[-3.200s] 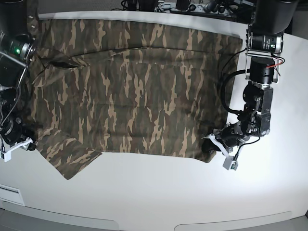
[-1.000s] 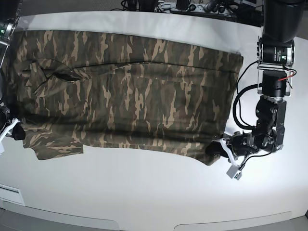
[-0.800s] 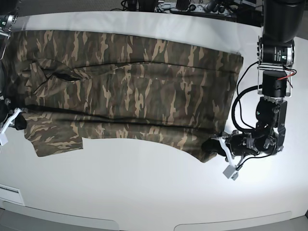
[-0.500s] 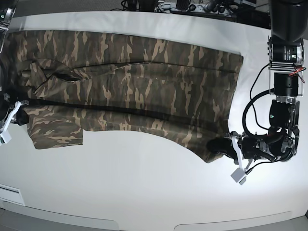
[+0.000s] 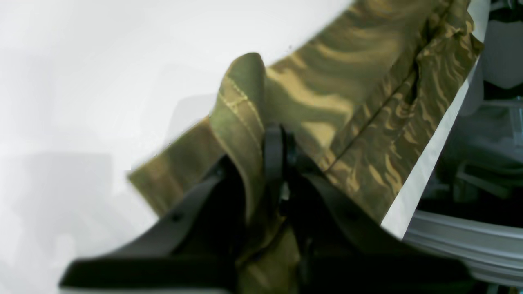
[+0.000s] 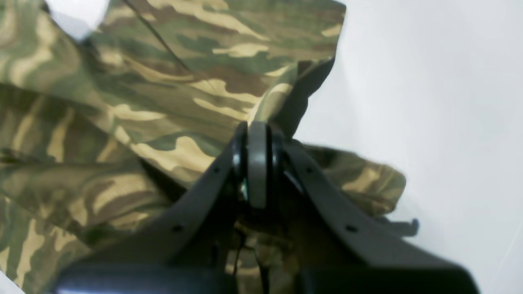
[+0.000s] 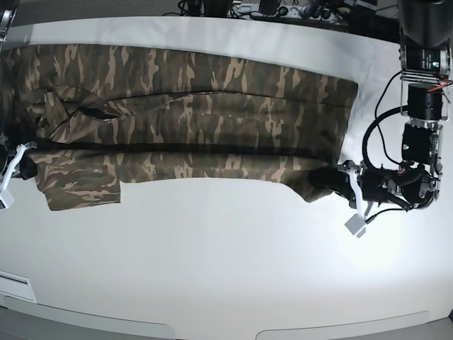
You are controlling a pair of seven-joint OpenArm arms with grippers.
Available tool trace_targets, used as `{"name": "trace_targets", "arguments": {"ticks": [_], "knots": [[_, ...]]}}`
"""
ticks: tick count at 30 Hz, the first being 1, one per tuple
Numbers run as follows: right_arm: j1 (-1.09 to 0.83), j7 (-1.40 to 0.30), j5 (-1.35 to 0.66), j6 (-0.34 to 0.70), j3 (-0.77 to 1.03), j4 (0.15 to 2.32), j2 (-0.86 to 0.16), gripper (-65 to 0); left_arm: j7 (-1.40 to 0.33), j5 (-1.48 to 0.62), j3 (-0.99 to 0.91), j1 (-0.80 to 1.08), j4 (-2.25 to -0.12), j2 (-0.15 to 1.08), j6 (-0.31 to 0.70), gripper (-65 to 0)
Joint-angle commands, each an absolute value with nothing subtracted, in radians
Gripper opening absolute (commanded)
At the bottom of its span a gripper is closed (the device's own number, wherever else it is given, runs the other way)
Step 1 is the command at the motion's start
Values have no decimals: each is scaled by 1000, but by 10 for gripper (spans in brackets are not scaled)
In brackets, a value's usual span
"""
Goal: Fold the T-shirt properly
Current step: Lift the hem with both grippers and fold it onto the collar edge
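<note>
The left gripper is squeezed tight on the hem of the T-shirt, and a folded bit of cloth with a stitched edge sticks up right between its jaws. From there the shirt runs away from the jaws across the white table. The right gripper is pinched closed on the shirt too, with cloth bunched on both sides of its jaws and more spread out past them. In the base view the T-shirt lies stretched between the two grippers, the left gripper at one end and the right gripper at the other by the sleeve. The near edge is lifted and pulled over the rest of the shirt.
</note>
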State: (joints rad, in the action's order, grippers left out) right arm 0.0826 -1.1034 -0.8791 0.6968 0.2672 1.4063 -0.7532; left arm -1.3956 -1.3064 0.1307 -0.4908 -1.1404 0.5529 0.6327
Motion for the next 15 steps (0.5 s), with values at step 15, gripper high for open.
{"name": "trace_targets", "arguments": {"ticks": [15], "knots": [[39, -1085, -883, 698, 277, 1420, -782, -650, -1396, -1484, 123, -387, -1164, 621, 659, -650]]}}
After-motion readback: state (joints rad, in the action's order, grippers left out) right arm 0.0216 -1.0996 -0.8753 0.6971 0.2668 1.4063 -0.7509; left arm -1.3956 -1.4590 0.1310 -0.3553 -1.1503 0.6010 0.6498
